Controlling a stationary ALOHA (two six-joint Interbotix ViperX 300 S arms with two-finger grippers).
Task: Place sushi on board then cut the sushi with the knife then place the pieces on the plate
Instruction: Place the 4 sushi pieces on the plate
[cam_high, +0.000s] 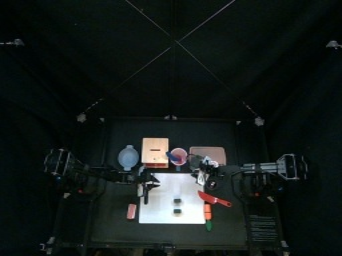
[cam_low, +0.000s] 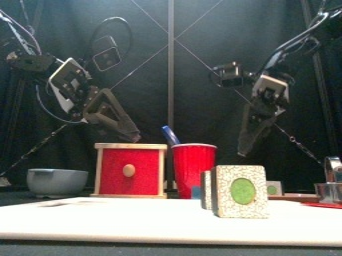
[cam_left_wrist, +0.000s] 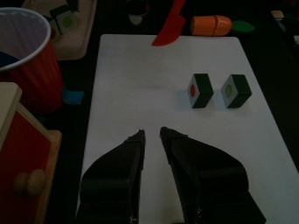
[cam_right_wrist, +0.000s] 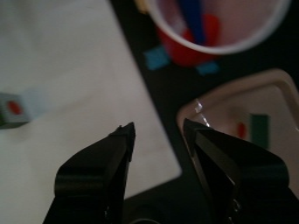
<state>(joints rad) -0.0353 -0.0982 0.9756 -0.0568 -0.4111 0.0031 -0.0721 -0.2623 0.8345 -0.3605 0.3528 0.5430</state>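
Black desk (cam_high: 114, 232) under black curtains carries a white rectangular cutting board (cam_high: 174, 232). Above the board hang the left gripper (cam_left_wrist: 152, 133), fingers (cam_left_wrist: 117, 171) nearly together and empty, and the right gripper (cam_right_wrist: 159, 127), fingers (cam_right_wrist: 100, 175) apart and empty. A red plastic toy knife (cam_high: 214, 200) lies across the board's right edge. Two dark green toy sushi blocks (cam_left_wrist: 201, 89) stand mid-board, just apart.
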